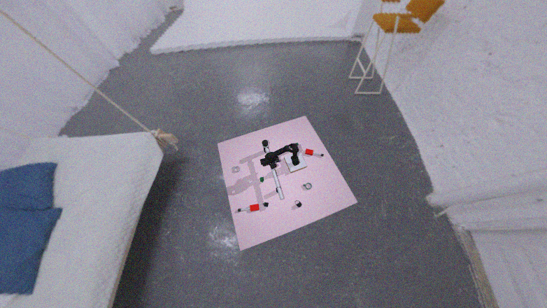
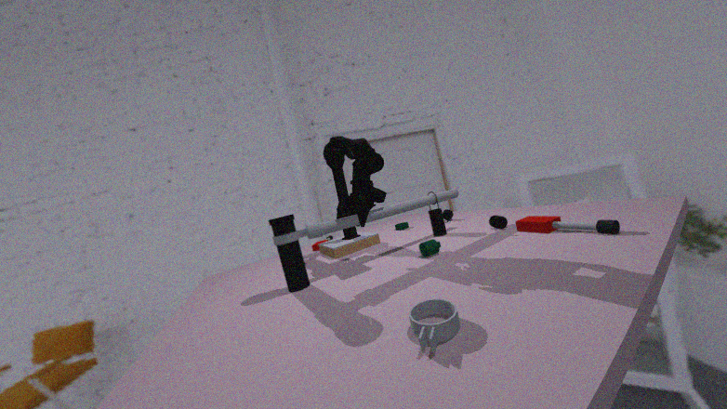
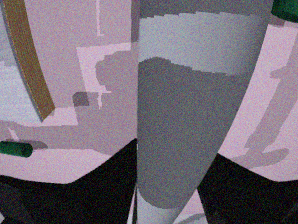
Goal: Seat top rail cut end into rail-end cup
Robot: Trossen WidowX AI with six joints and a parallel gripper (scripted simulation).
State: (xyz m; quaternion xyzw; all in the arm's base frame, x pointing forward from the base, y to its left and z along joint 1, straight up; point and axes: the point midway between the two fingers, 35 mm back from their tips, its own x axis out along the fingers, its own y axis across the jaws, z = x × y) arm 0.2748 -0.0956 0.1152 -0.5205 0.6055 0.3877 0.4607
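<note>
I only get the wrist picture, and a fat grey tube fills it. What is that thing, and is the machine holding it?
Observer: It is the fence top rail. The exterior view shows the gripper shut on it, above the pink table.
Operator: Where does the tube lead?
Observer: One end passes through the loop cap on a short black post. The other end points at the big post.
Operator: Is it plugged in there?
Observer: It reaches the grey brace band, which sits near the big post's top. I cannot tell how deep the end sits.
</note>
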